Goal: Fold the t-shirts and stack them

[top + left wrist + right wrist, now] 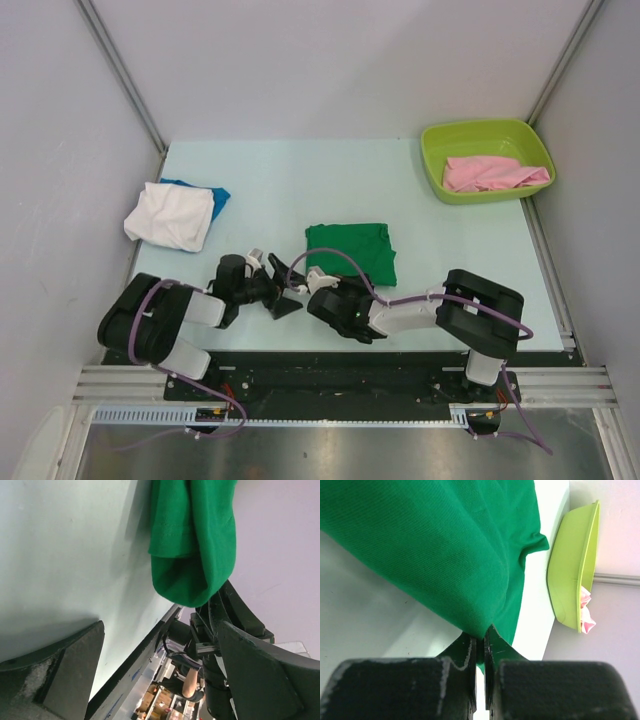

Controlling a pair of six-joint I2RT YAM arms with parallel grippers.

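Desk (300, 190): lime-green tub (487, 160) at far right. Green t-shirt (435, 555) folded at near centre. White t-shirt (170, 217) piled on blue t-shirt (213, 191) at far left. Pink t-shirt (495, 175) crumpled inside the tub, not yet folded.

Right hand (480, 641) shut, pinching the green t-shirt's near-left edge, cloth raised off the desk there. Left hand (279, 285) fully open, empty, just left of that edge.

Risks: thin one-point pinch, so cloth could slip out. Lifting by one edge likely to spill the folded layers. Open left hand close enough to snag the hanging cloth or clash with the right.
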